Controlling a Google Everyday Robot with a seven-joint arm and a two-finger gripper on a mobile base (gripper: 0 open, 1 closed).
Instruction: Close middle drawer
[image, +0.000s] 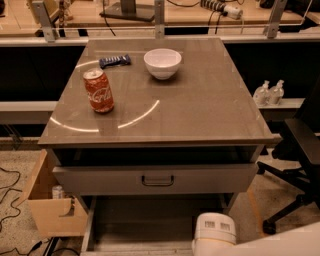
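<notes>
The middle drawer (145, 220) stands pulled out below the cabinet's taller-fronted top drawer (157, 179). I see its shallow grey inside; its front and handle lie below the picture's bottom edge. A white, round segment of my arm (215, 234) sits at the bottom right, over the open drawer's right side. The gripper itself is out of view, below the bottom edge.
On the cabinet top (200, 110) stand a red cola can (99, 91), a white bowl (162, 62) and a dark blue snack bar (115, 61). An open cardboard box (52, 212) stands on the floor at left. A black office chair (300, 165) is at right.
</notes>
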